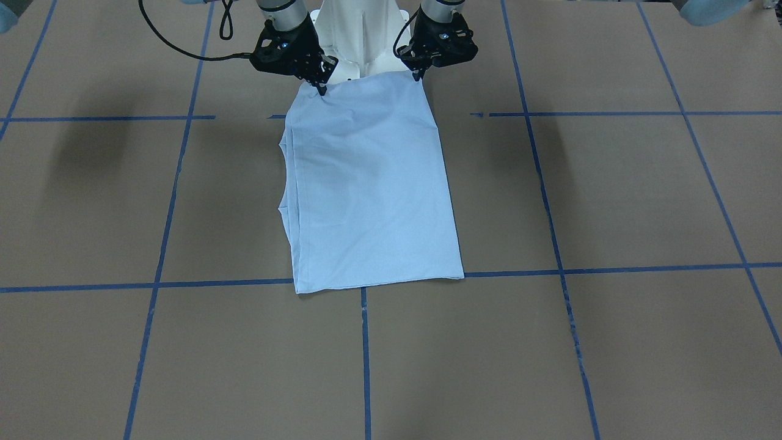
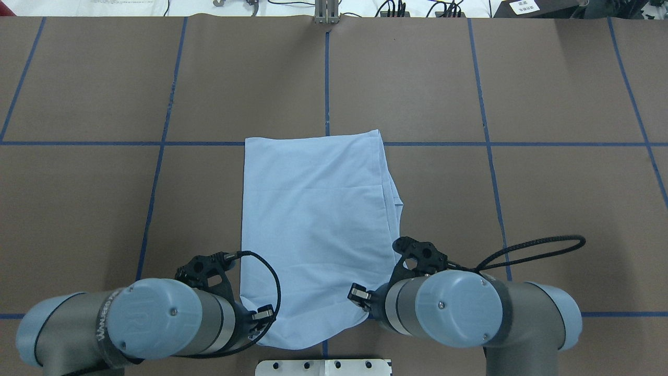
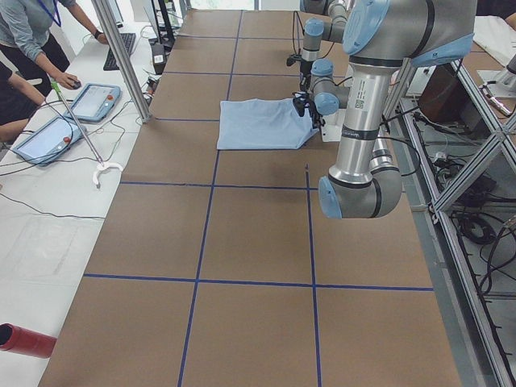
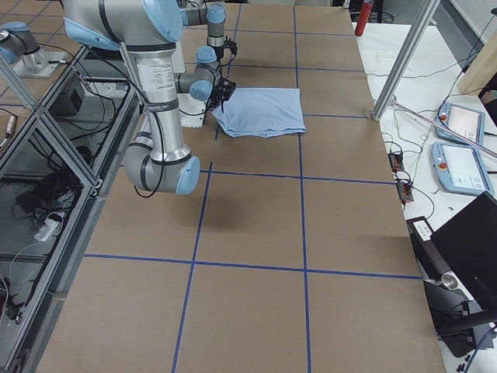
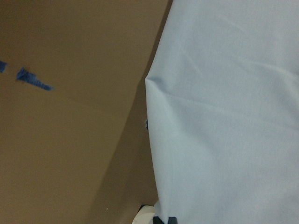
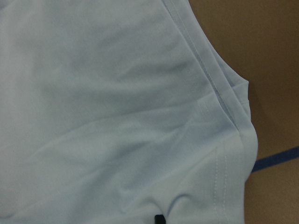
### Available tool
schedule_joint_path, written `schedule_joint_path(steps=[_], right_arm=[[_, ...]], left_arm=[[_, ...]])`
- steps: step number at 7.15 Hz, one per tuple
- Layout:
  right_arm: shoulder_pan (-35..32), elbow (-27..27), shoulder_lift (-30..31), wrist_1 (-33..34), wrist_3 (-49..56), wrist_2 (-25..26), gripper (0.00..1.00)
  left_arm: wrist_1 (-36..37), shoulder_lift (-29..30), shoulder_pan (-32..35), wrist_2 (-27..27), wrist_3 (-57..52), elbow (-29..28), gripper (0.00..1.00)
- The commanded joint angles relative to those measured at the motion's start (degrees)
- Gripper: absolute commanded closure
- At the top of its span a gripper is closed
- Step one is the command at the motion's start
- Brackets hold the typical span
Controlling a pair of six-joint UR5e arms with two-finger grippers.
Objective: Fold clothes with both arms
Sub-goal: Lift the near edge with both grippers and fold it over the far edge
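Where the shirt [image 1: 372,189] comes closest to the pedestal [image 1: 360,36], its two near corners are pinched: the left gripper [image 1: 419,74] has its fingers closed tight on one and the right gripper [image 1: 320,87] on the other. Both corners sit slightly raised off the table [image 1: 611,195]. In the overhead view the near hem sags in a shallow curve between them, just short of the pedestal plate.

A black cable [image 2: 271,292] loops from the left wrist over the cloth's near corner.

Farther out the shirt lies flat as a long rectangle of pale blue, thin, soft fabric with faint creases and one light fold line across its middle. The side on the robot's left is a single clean fold. The side on its right shows stacked layers stepping outward, with stitched hems and a small notch — the right wrist view shows that seam close up.

The far edge runs straight, close along a cross line of blue tape [image 1: 611,269], and covers the centre line's junction there.

Matte brown paper covers the table, and it stretches wide to both sides and well beyond the far edge.
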State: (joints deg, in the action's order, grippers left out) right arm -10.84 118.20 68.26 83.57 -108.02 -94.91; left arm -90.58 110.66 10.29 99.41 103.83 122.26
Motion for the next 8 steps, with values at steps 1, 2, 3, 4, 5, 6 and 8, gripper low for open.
schedule_joint_path(steps=[1,2,3,4,5,6,8], right_arm=[[-5.92,-5.42,-4.26,-0.07,2.36,-0.62,1.00],[-8.04,-8.14,-5.93,-0.16,2.55,-0.80,1.00],[-10.84,-10.69,-7.78,-0.33,2.90,-3.07,1.00],[-13.83,-12.98,-8.49,-3.20,2.99,-6.13,1.00],[-15.34,-15.00,-8.59,-6.80,2.90,-6.43,1.00],[-16.14,-16.41,-8.85,-8.23,3.16,-6.52,1.00],[-19.03,-18.18,-11.21,-8.24,3.96,-8.96,1.00]], left_arm=[[-0.12,3.05,5.68,0.17,-4.33,-2.71,1.00],[-1.08,4.89,8.23,0.17,-4.94,-6.30,1.00],[-3.27,5.78,10.26,0.34,-5.82,-8.77,1.00],[-4.25,5.79,12.45,0.43,-6.18,-9.92,1.00],[-4.26,5.96,13.95,0.52,-7.22,-10.37,1.00],[-4.26,5.97,15.01,0.52,-8.45,-10.37,1.00],[-6.18,6.40,16.60,0.69,-8.82,-11.59,1.00]])
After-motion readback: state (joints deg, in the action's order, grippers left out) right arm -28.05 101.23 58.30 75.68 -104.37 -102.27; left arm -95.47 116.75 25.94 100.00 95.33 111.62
